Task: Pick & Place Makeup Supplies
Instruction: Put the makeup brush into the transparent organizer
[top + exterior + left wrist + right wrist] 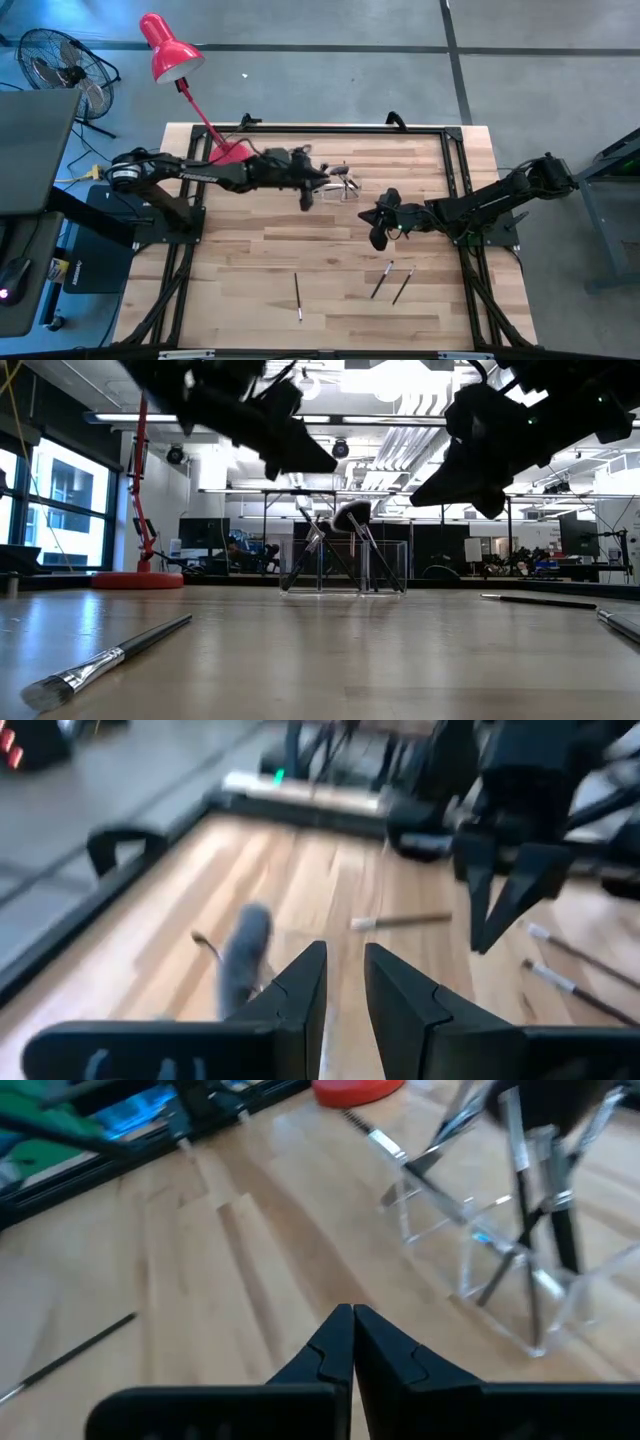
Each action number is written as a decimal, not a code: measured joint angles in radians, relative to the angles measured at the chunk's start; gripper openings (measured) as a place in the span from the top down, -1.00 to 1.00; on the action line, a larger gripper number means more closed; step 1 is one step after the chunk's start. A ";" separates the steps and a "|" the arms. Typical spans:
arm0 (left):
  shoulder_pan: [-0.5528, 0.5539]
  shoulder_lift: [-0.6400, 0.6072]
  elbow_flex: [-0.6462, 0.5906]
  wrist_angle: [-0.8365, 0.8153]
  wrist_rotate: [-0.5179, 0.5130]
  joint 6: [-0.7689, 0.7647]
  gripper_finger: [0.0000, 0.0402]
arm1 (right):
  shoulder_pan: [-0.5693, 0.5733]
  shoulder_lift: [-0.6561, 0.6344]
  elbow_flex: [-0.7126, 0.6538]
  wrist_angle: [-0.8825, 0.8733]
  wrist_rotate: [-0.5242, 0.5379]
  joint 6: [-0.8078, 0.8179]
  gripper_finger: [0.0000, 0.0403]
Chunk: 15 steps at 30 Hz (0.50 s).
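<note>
A red desk lamp point(170, 47) stands at the far desk point(250, 265) edge, its round base point(138, 580) beyond the left gripper. A black floor fan point(62, 62) sits off the desk. A clear plastic holder point(500, 1250) stands ahead of the right gripper

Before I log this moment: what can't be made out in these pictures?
- Count of brushes in the clear holder: low view, they cross; high view, the left gripper overlaps it.
- Blurred grey shape, left wrist view: can't identify.
- Loose brushes: high view, too small to tell types.
- Right gripper: shut, empty.
</note>
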 joint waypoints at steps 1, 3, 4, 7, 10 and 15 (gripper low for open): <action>-0.024 0.000 0.034 -0.074 -0.038 -0.021 0.65 | 0.000 0.000 0.000 0.000 -0.020 0.002 0.97; -0.069 0.000 0.110 -0.221 -0.097 -0.078 0.65 | 0.000 0.000 0.000 -0.002 -0.057 0.017 0.98; -0.088 0.000 0.148 -0.296 -0.115 -0.110 0.65 | 0.000 0.000 0.000 -0.007 -0.075 0.025 0.99; -0.135 0.014 0.259 -0.496 -0.154 -0.214 0.65 | 0.001 0.000 0.000 -0.013 -0.119 0.039 0.99; -0.169 0.021 0.334 -0.684 -0.171 -0.336 0.65 | 0.001 0.000 0.000 -0.017 -0.148 0.054 0.98; -0.230 0.019 0.370 -0.866 -0.219 -0.597 0.65 | 0.001 0.000 0.000 -0.026 -0.168 0.059 0.99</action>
